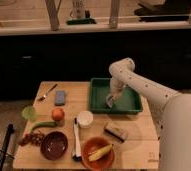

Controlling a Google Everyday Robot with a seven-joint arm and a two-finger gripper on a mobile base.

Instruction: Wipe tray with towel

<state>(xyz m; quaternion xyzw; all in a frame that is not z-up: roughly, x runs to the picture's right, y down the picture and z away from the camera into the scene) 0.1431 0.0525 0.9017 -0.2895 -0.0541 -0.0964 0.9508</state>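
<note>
A green tray [98, 98] sits at the back right of the wooden table [139, 145]. My white arm reaches from the right and bends down into the tray. My gripper [110, 101] is inside the tray, near its middle, holding a small grey towel [109, 104].
On the table stand a blue sponge [60, 96], a fork [47, 92], a green cup [28, 112], an orange [58, 114], a white cup [84, 118], a dark bowl [54, 144], an orange bowl with a banana [98, 152], and a brush block [116, 132].
</note>
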